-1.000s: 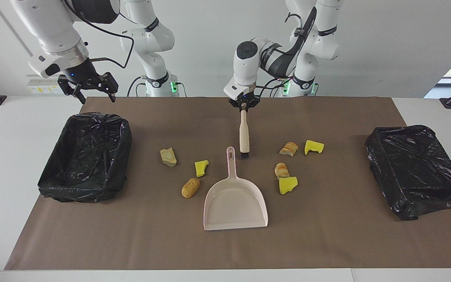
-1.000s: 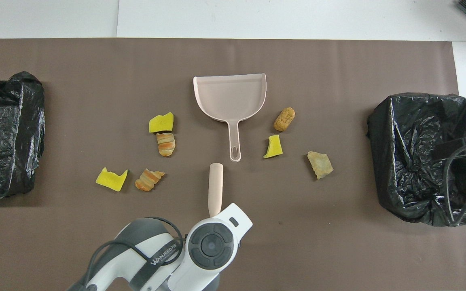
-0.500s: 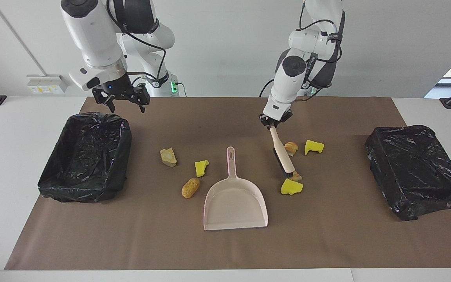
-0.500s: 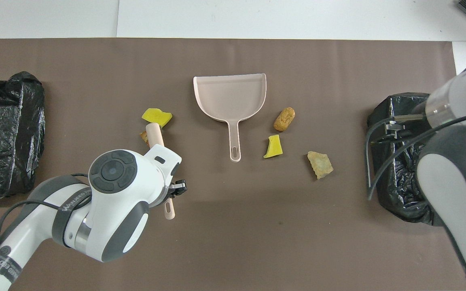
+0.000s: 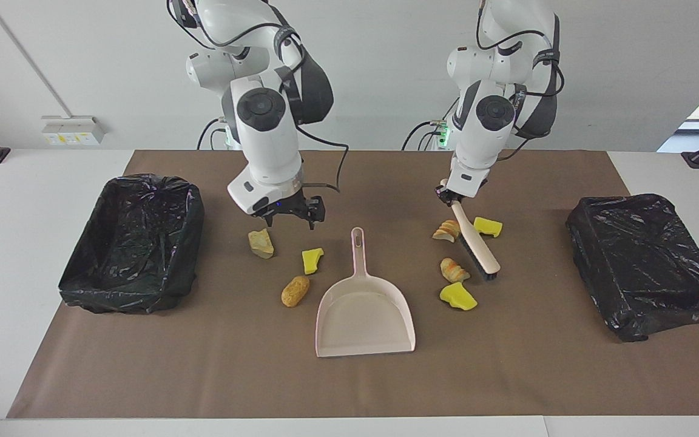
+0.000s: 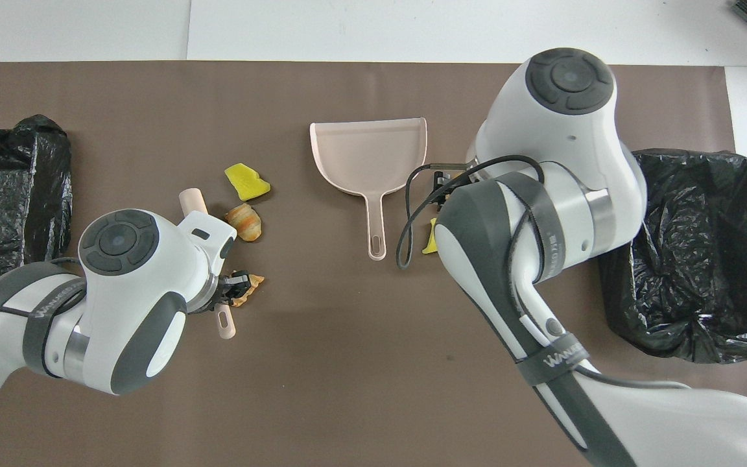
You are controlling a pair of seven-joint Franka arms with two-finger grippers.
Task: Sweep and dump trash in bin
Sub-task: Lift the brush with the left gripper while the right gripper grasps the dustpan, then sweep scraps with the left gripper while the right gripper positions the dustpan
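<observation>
While left gripper [image 5: 450,195] angles brush [image 5: 476,247] down, right gripper [image 5: 292,213] hovers, seemingly agape.

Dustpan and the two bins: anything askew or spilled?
Nothing spilled. The pale pink plastic dustpan lies flat and empty. The black-bagged bin at the left arm's end sits skewed to the mat's edge, its bag crumpled over the top; the other black-bagged bin sits straighter and open.

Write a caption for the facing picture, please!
Left gripper sweeps brush among scraps while open right gripper hovers near the dustpan.
</observation>
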